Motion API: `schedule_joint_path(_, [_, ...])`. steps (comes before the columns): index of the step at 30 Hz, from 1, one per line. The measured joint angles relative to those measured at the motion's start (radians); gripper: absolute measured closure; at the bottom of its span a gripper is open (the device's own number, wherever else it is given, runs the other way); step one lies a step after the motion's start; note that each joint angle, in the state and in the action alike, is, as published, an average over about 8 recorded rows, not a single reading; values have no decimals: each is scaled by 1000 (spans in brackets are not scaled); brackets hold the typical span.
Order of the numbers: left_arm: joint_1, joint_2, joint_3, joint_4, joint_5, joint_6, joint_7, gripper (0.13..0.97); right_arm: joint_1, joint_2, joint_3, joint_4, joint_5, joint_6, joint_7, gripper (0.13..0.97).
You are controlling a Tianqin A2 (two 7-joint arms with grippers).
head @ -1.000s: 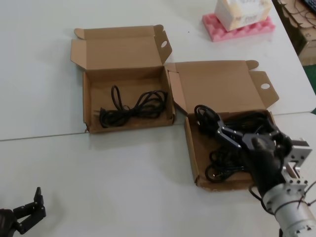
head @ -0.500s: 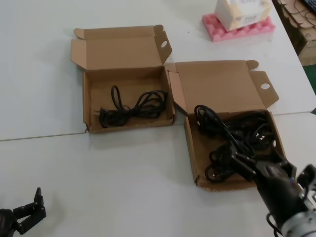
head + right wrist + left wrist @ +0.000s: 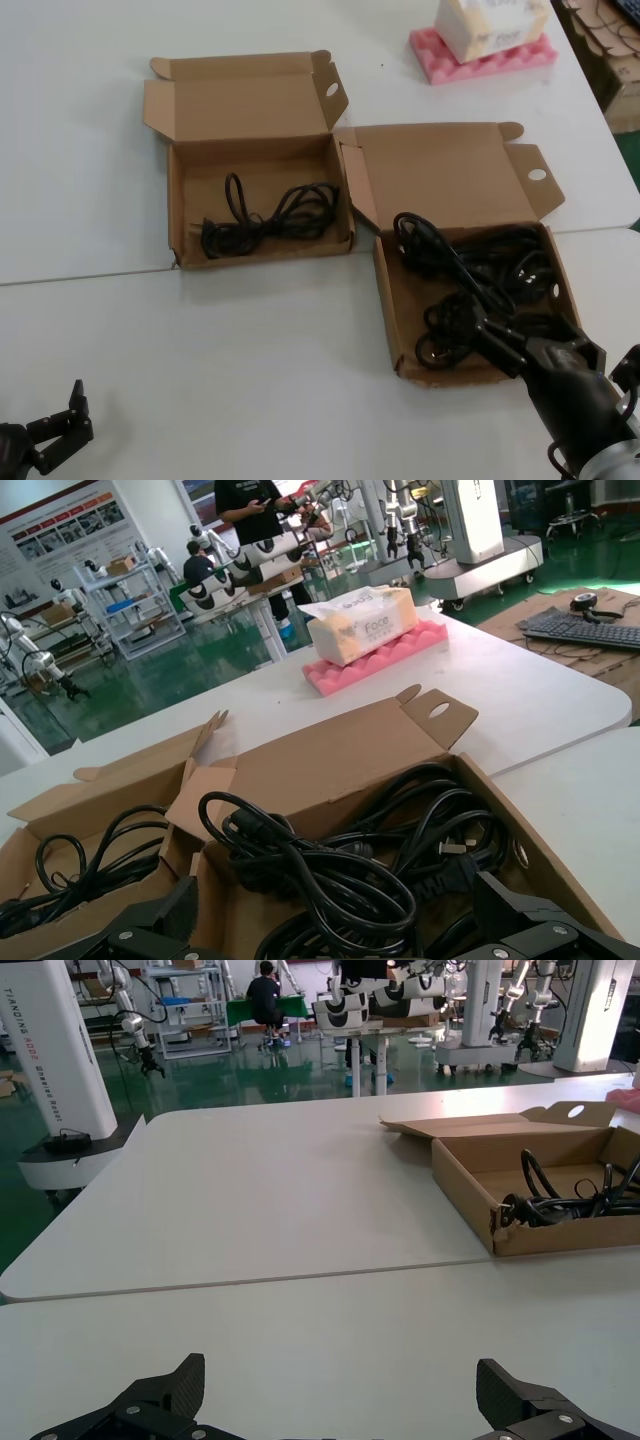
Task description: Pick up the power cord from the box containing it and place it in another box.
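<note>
Power cord [image 3: 268, 219] in left box [image 3: 190, 215]; cord tangle [image 3: 480, 280] in right box [image 3: 388, 290] beside it.

A white table [image 3: 90, 150] fills most of the head view, with a seam [image 3: 250, 268] running across it from the left edge toward the middle. At the upper right of that view a pink foam pad [image 3: 482, 55] lies on the table with a white tissue pack [image 3: 490, 22] on top of it; in the right wrist view the same pad [image 3: 375, 658] and pack [image 3: 362, 623] sit at the upper middle, and a keyboard [image 3: 585, 631] lies at the right edge. A green floor [image 3: 250, 1075], white machine bases [image 3: 55, 1060] and a seated person in black [image 3: 265, 995] show in the upper part of the left wrist view.
</note>
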Motion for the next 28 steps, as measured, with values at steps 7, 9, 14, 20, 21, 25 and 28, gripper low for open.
schedule_joint_path(7, [0, 0, 0, 0, 0, 0, 0, 132, 0, 0, 0, 0, 0, 0, 0, 129])
schedule_joint_path(9, [0, 0, 0, 0, 0, 0, 0, 132, 0, 0, 0, 0, 0, 0, 0, 129])
schedule_joint_path(14, [0, 0, 0, 0, 0, 0, 0, 132, 0, 0, 0, 0, 0, 0, 0, 129])
schedule_joint_path(20, [0, 0, 0, 0, 0, 0, 0, 132, 0, 0, 0, 0, 0, 0, 0, 129])
schedule_joint_path(21, [0, 0, 0, 0, 0, 0, 0, 132, 0, 0, 0, 0, 0, 0, 0, 129])
schedule_joint_path(25, [0, 0, 0, 0, 0, 0, 0, 132, 0, 0, 0, 0, 0, 0, 0, 129])
schedule_joint_path(28, [0, 0, 0, 0, 0, 0, 0, 132, 0, 0, 0, 0, 0, 0, 0, 129])
